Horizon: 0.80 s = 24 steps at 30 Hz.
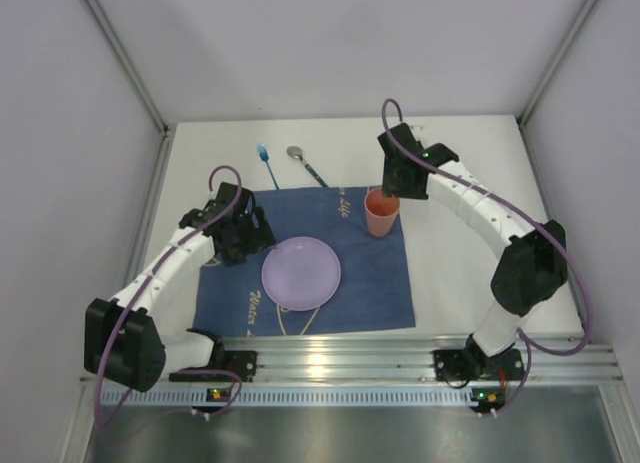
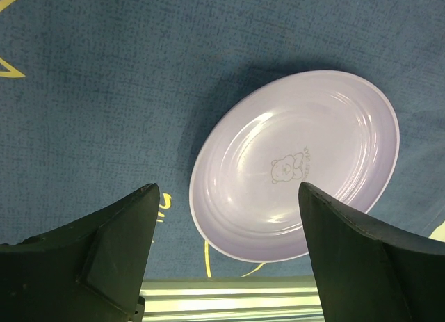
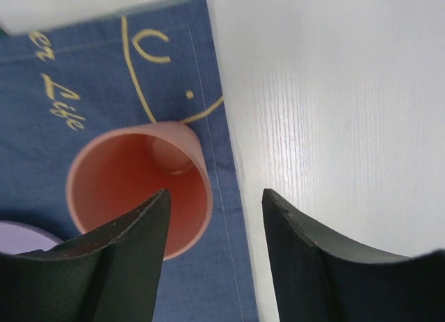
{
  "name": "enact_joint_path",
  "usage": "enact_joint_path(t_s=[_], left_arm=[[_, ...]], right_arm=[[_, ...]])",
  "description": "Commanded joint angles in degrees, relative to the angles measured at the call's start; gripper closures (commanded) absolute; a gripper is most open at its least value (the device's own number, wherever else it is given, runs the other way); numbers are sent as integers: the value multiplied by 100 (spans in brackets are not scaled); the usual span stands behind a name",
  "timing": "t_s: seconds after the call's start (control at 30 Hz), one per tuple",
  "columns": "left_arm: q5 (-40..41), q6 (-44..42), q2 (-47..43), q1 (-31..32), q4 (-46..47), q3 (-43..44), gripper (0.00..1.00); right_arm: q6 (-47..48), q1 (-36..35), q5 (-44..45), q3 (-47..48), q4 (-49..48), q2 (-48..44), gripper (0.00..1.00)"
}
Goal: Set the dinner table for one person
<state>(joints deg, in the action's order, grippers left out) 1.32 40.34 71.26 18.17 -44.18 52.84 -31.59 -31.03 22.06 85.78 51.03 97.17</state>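
The white dinner table (image 1: 470, 163) holds a dark blue cloth (image 1: 375, 283). A lilac plate (image 1: 300, 273) lies on the cloth's middle, and an orange cup (image 1: 381, 213) stands upright at its far right corner. My left gripper (image 1: 256, 233) is open and empty, hovering over the cloth just left of the plate (image 2: 299, 165). My right gripper (image 1: 392, 189) is open just above the cup's far rim. In the right wrist view the cup (image 3: 132, 190) has its right rim between my jaws (image 3: 215, 197). I cannot tell whether they touch it.
A blue-handled utensil (image 1: 267, 166) and a spoon (image 1: 305, 163) lie on the bare table beyond the cloth's far edge. A silver aluminium rail (image 1: 400, 358) runs along the near edge. Grey walls close in the left, right and back sides.
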Motion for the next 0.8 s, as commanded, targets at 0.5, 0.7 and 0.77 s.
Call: enact_joint_path(t_s=[0.5,0.7,0.77], left_arm=[[-1,-219,195,11,-73,684,14],[-79,-298,318,11,-301,815,14],[-80,-333,388,11,-354,895,14]], right_arm=[[1841,-448,-2022,5536,-206,3369,0],[1876,-439,-2048,6134,-856,4248,0],[1859,-457,-2048,6293,-1067,4555,3]])
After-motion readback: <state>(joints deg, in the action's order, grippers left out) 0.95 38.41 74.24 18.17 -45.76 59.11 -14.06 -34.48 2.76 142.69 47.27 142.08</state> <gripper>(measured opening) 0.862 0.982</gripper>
